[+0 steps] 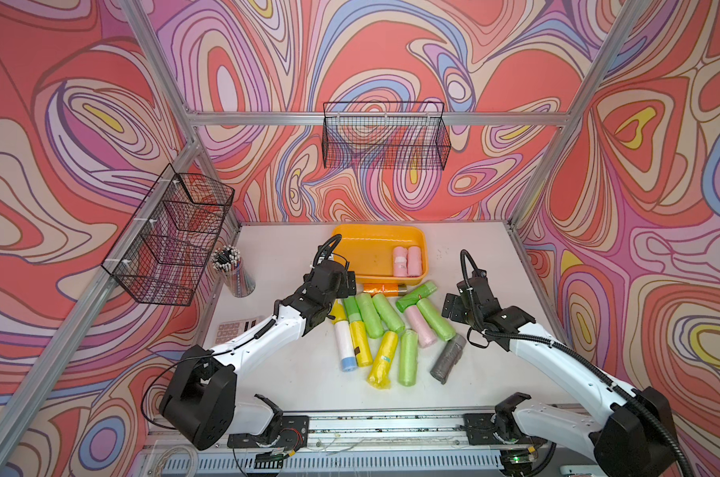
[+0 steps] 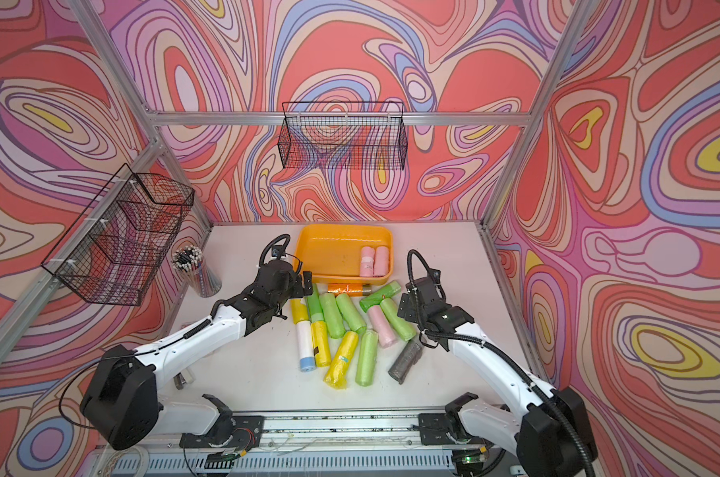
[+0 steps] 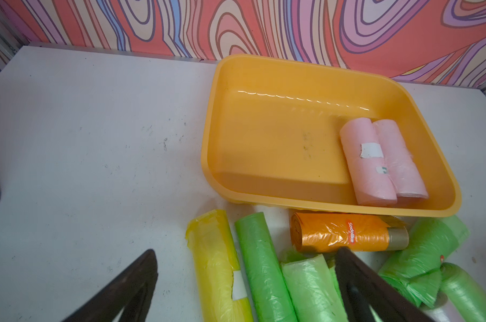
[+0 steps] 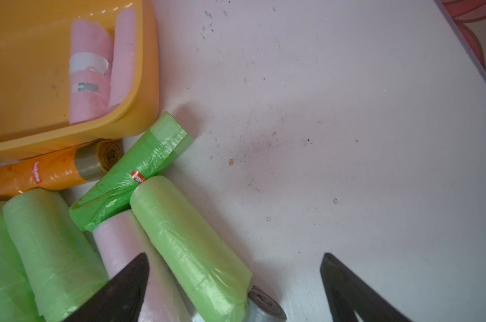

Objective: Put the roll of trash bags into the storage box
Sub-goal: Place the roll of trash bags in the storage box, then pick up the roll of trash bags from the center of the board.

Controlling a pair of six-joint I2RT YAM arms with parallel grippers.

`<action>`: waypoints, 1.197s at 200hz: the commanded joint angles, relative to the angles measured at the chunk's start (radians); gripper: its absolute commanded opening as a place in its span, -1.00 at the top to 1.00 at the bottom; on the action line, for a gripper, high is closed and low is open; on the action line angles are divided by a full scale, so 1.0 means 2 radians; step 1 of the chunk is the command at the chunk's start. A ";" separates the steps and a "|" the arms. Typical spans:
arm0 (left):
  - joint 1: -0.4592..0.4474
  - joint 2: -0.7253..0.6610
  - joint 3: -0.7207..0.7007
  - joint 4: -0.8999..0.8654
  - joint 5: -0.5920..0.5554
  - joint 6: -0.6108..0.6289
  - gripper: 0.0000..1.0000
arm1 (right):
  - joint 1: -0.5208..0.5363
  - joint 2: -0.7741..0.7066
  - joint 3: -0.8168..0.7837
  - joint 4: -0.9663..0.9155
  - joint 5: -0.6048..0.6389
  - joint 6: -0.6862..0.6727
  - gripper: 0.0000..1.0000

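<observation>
L tool (image 3: 246,251) wide, orange roll (image 3: 339,232) abuts box (image 3: 208,150)

Orange roll (image 3: 320,231): red oval label (image 3: 351,232) that read approximately "sodolike". Green roll (image 4: 152,150): similar red sticker (image 4: 138,177), its lettering partly hidden and not legible.

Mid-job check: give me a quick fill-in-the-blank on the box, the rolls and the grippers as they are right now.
The storage box holds ___ pink rolls.
The roll lying just outside the box's near rim is ___.
The left gripper and right gripper both stand ___, holding nothing.
Of the two grippers, the grey roll lies nearer the ___ one.
Missing: two; orange; open; right.
</observation>
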 commanded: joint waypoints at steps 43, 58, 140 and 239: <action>0.001 -0.062 -0.033 -0.027 0.038 -0.039 -1.00 | 0.003 0.026 0.005 -0.043 -0.023 0.044 -0.96; 0.001 -0.082 -0.043 -0.035 0.050 -0.049 -1.00 | 0.002 0.027 -0.002 -0.042 -0.035 0.050 -0.95; 0.001 -0.144 -0.086 -0.042 0.133 -0.076 -1.00 | 0.003 0.045 -0.022 -0.015 -0.087 0.086 -0.92; 0.001 -0.126 -0.094 -0.007 0.196 -0.086 -1.00 | 0.003 0.051 -0.052 0.030 -0.121 0.118 -0.69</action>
